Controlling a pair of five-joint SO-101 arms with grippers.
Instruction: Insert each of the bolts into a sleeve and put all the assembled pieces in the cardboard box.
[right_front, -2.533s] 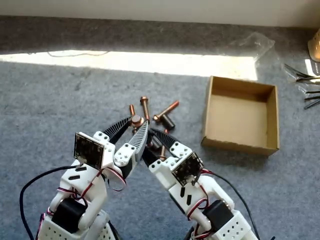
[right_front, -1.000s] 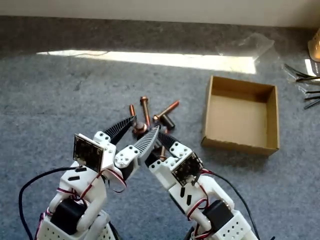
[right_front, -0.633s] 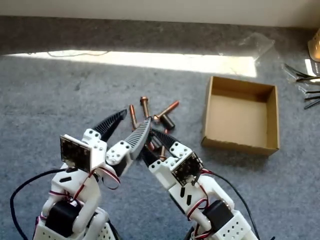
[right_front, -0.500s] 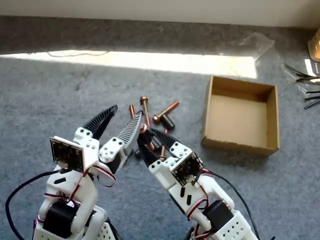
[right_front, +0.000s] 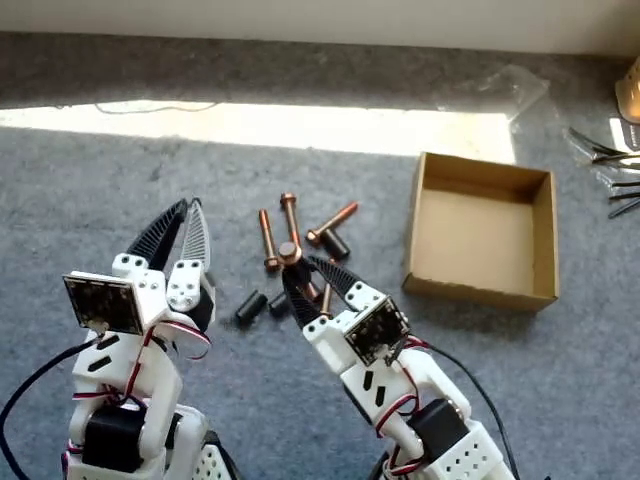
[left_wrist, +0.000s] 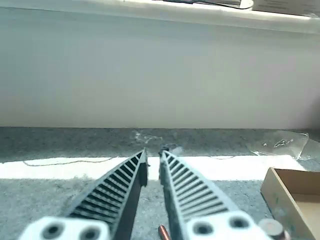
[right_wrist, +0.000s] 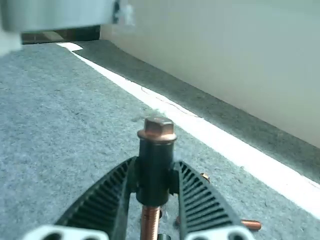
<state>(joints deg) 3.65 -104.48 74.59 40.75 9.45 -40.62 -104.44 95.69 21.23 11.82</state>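
My right gripper (right_front: 300, 272) (right_wrist: 155, 175) is shut on a black sleeve (right_wrist: 154, 162) with a copper bolt (right_front: 289, 251) (right_wrist: 156, 129) through it, held upright well above the carpet. Loose copper bolts (right_front: 267, 238) (right_front: 290, 212) (right_front: 333, 221) lie just beyond it. Black sleeves (right_front: 250, 306) (right_front: 279, 305) (right_front: 336, 243) lie on the carpet around them. My left gripper (right_front: 187, 208) (left_wrist: 153, 159) hangs to the left of the pile, fingers together and holding nothing. The cardboard box (right_front: 412, 230) (left_wrist: 292, 192) stands open to the right.
Grey carpet with a sunlit stripe runs across the far side below a pale wall. A clear plastic bag (right_front: 500, 85) (left_wrist: 280, 142) lies beyond the box. Metal tools (right_front: 610, 150) sit at the right edge.
My left gripper let go of the bolt head, opened, drew back to the left and closed. The right gripper stayed put, still holding the sleeve with the bolt in it.
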